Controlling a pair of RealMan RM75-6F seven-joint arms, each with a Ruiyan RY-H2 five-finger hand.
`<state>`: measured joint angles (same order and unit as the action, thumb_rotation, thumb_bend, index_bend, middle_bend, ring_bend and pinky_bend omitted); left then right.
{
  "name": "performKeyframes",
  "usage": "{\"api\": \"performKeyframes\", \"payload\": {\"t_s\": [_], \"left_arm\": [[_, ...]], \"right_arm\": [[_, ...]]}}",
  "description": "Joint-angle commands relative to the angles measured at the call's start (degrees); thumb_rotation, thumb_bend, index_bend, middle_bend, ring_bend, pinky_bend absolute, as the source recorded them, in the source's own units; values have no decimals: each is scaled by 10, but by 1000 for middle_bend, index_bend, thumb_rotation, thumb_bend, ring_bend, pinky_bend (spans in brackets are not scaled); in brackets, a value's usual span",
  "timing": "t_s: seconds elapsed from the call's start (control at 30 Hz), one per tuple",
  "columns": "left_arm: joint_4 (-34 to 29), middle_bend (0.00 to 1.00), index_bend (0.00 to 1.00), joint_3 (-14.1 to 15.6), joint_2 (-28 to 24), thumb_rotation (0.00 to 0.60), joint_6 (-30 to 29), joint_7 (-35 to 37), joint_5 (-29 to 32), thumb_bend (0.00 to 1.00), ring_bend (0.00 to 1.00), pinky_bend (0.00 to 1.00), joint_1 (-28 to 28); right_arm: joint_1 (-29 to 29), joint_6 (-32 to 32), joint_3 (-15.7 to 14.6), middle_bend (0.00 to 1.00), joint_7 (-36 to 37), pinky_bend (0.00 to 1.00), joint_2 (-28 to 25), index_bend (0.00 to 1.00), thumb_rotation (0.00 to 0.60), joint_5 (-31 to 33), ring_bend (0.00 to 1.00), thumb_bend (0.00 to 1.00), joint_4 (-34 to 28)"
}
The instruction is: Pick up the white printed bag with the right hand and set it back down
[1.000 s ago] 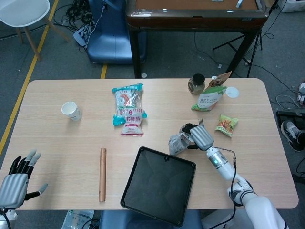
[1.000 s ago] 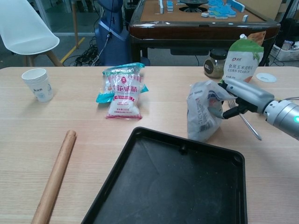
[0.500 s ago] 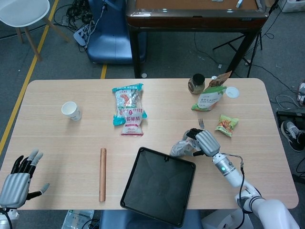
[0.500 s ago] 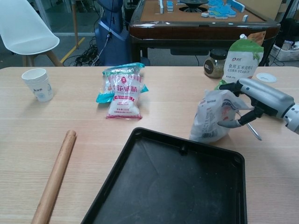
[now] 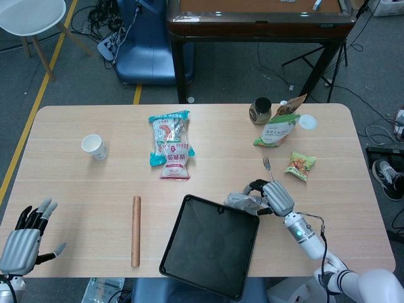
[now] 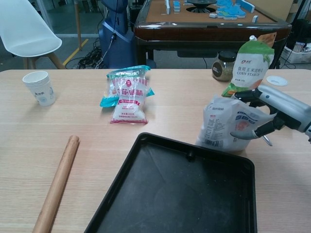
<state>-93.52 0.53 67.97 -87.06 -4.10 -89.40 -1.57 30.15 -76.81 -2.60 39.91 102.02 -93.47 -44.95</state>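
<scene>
The white printed bag (image 5: 242, 202) (image 6: 227, 125) lies tilted on the table, its lower edge against the far rim of the black tray (image 5: 208, 247) (image 6: 175, 199). My right hand (image 5: 276, 197) (image 6: 273, 109) reaches in from the right and holds the bag's right end, with fingers over its top and the thumb against its near face. My left hand (image 5: 25, 237) hovers open at the table's near left corner with its fingers spread. It appears only in the head view.
A wooden rolling pin (image 5: 136, 230) (image 6: 56, 187) lies left of the tray. A fork (image 5: 267, 165) and a green snack packet (image 5: 300, 165) lie behind the right hand. Further back are a corn starch pouch (image 6: 251, 60), a jar (image 6: 222, 65), two snack bags (image 6: 129, 92) and a paper cup (image 6: 40, 87).
The right hand has drawn back toward the robot with the bag. The bag went from upright to leaning over at the tray's far rim. The left hand stayed put.
</scene>
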Motion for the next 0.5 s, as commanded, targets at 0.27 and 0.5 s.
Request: {"api": "performKeyframes", "payload": {"t_s": [0.27, 0.5], "left_arm": [[-3, 48, 65, 0, -3, 600, -1, 0, 0, 184, 108, 11, 0], [-5, 48, 65, 0, -6, 600, -9, 0, -4, 184, 108, 11, 2]], "right_arm": [[-30, -39, -12, 481, -10, 567, -68, 458, 600, -18, 402, 0, -101], [-51, -80, -15, 481, -41, 538, -116, 458, 600, -32, 397, 0, -157]]}}
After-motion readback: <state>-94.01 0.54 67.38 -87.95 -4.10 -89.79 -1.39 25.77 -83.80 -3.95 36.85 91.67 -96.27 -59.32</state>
